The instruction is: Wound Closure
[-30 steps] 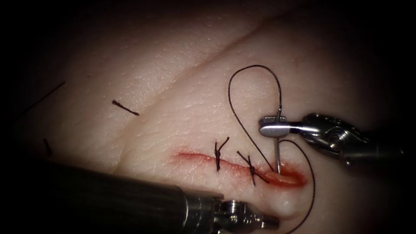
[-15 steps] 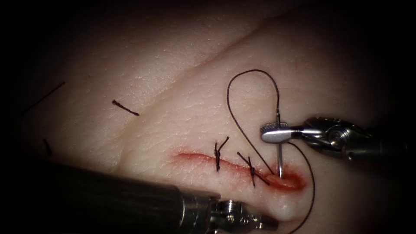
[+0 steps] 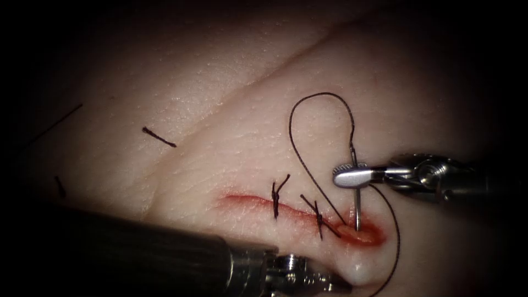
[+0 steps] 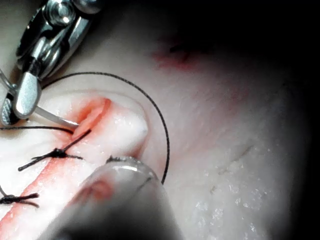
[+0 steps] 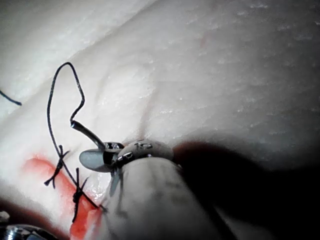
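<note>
Two dark knotted stitches (image 3: 297,208) across the red cut (image 3: 258,202), short cut thread ends (image 3: 159,137) on the pale tissue (image 3: 220,110) toward its left edge, right tool (image 3: 352,177) jaws pinching the thin curved steel needle (image 3: 357,212) near its thread end, tip in the cut's right end, dark thread (image 3: 308,126) looping above, left tool (image 3: 308,275) at the lower edge, holding nothing, jaw state I cannot tell.

Not much of a room to speak of here: everything past the lit middle falls off into plain black, with a soft, dim vignette darkening all the edges.
</note>
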